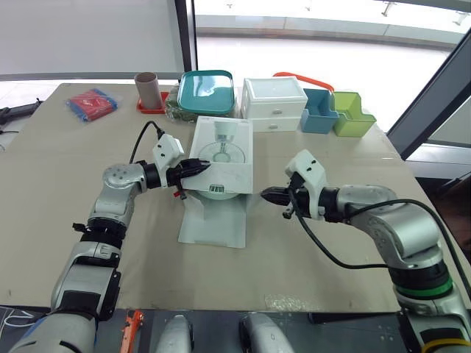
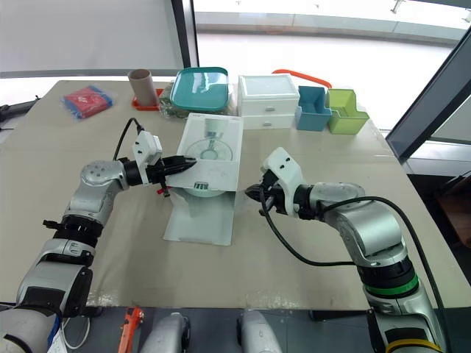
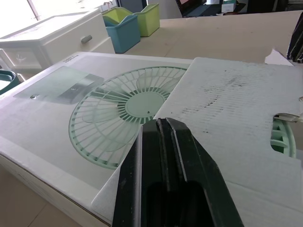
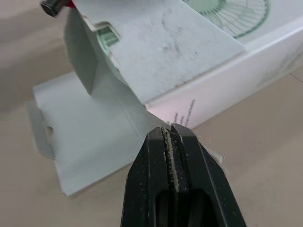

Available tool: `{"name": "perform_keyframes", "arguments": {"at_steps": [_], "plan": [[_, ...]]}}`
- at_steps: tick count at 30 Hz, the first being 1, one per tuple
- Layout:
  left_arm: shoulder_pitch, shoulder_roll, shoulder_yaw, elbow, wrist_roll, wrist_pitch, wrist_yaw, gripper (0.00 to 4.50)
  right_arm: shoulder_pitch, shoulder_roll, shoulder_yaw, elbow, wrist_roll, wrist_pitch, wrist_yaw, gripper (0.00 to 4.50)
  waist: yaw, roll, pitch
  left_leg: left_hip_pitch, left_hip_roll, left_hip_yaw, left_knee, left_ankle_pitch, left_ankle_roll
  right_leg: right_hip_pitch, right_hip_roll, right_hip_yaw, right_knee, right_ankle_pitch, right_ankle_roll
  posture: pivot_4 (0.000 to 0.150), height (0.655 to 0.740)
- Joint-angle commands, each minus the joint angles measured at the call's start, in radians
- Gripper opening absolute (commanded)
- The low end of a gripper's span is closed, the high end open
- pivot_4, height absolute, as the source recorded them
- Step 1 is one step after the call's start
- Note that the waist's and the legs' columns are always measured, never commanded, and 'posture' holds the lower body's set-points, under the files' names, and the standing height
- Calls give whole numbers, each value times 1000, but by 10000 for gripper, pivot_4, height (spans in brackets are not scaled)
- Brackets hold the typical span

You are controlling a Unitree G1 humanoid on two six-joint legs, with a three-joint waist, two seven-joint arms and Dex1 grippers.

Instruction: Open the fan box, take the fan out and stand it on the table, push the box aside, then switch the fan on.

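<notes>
The left gripper [image 1: 203, 168] reaches in from the left side of the box [image 1: 228, 151]. Its fingers are pressed together with the thin edge of the inner flap between them, and the tips lie over its left corner at the box's near end.

The box lies flat in the middle of the table [image 1: 66, 169], printed face up, with its far end close to the drawers [image 1: 274, 103]. Its outer flap [image 1: 213, 224] is folded out and lies flat on the table on the near side. A bit of the green fan [image 3: 282, 137] shows through a cut in the inner flap, so the fan is inside the box.

To the right, the right gripper [image 1: 266, 195] hangs near the box's near right corner, apart from it. It is closed tight and empty.

The opening looks done: the outer flap is down and the inner one is folded back on top of the box, leaving the mouth open. To keep it open, the left tips should probably go on pinching the flap and hold it back.

The box is likely light and may skid or turn.
</notes>
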Motion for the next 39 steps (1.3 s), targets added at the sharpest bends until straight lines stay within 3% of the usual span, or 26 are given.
{"name": "perform_keyframes", "arguments": {"at_steps": [1,6,19,26,30,36,39], "plan": [[-5,0,-9,17,13,-8,-8,0,-39,7,-63,-50,58,22,-7,305,0,0,0,0,0,0,0,0,0,0,0,0,0,0,0,1500,7400],[-5,-1,-9,22,13,-13,-6,0,-68,38,-83,-61,103,20,-23,305,0,0,0,0,0,0,0,0,0,0,0,0,0,0,0,1500,7400],[14,12,-1,-27,3,5,-1,0,-141,174,66,196,-59,-122,-138,305,-1,0,0,0,0,0,0,0,0,0,0,0,0,0,0,1500,7400],[27,33,10,-105,-13,36,-4,0,-137,195,85,236,-89,-162,-128,305,-1,0,0,0,0,0,0,0,0,-1,0,0,0,0,0,1500,7400],[35,66,39,-195,-54,89,-14,0,-131,197,100,260,-111,-184,-127,305,-2,0,0,0,0,0,0,0,0,-1,0,0,0,0,0,1500,7400],[102,166,69,-473,-184,283,-82,0,-128,207,98,277,-122,-202,-133,305,-3,0,0,0,1,0,0,0,0,-1,0,0,0,0,0,1500,7400],[172,248,23,-612,-153,297,-133,0,-126,215,99,278,-121,-203,-134,305,-3,0,0,0,1,0,0,0,0,-1,0,0,1,0,0,1500,7400]]}}
